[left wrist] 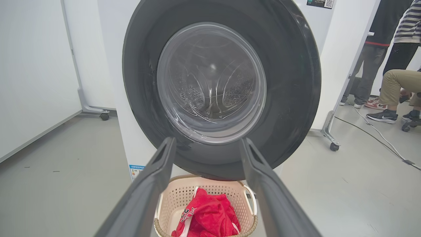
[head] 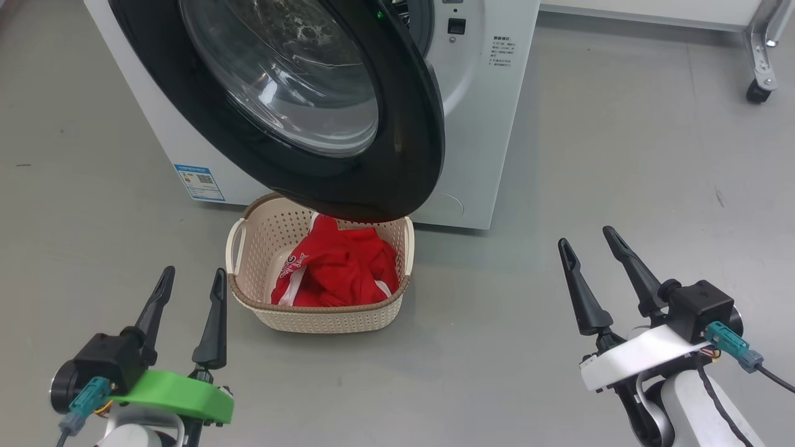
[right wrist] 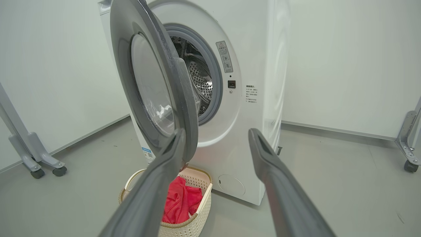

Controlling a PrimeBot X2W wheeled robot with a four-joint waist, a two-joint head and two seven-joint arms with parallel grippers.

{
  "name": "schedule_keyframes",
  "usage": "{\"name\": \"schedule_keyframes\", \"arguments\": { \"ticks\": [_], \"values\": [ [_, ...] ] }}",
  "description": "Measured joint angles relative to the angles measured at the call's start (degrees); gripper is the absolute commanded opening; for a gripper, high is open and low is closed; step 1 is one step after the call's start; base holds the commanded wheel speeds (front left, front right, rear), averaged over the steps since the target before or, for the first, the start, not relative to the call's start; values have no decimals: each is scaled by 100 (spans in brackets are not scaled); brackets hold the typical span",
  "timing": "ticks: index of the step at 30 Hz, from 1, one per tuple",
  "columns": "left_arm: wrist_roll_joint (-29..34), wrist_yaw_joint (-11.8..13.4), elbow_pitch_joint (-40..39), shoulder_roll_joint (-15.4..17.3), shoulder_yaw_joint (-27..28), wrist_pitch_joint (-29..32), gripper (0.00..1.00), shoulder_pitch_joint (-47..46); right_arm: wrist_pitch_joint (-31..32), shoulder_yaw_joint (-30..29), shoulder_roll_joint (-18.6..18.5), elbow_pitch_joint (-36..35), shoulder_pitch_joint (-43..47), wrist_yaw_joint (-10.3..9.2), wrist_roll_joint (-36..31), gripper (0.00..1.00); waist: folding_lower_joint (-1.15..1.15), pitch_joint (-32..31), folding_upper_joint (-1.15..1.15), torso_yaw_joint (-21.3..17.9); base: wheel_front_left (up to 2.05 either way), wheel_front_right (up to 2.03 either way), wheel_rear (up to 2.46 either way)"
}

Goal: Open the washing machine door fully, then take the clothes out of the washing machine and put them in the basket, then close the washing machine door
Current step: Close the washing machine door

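Note:
The washing machine door (head: pixel 323 99) with its black rim and glass bowl stands partly open, swung out over the basket; in the right wrist view the door (right wrist: pixel 154 89) shows edge-on in front of the steel drum (right wrist: pixel 200 82). The white washing machine (head: pixel 490 112) stands behind. The red clothes (head: pixel 338 267) lie in the cream basket (head: pixel 323 316) on the floor under the door. My left gripper (head: pixel 192 279) is open and empty, left of the basket. My right gripper (head: pixel 587 239) is open and empty, well to the right of it.
Grey floor (head: pixel 621 186) spreads around the machine. A wheeled metal frame leg (head: pixel 761 74) stands at the far right. In the left wrist view people's legs and shoes (left wrist: pixel 384 98) and a floor cable (left wrist: pixel 371 131) are to the machine's right; another castor frame (right wrist: pixel 36 158) stands left.

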Motion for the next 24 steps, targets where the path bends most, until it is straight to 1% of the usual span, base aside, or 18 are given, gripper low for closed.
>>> {"name": "schedule_keyframes", "arguments": {
  "ticks": [24],
  "values": [
    [261,-119,-51,-197,225,0,100,136,0,-112,60,-21,14,0,-73,100,0,52,0,-22,0,0,0]
  ]
}}
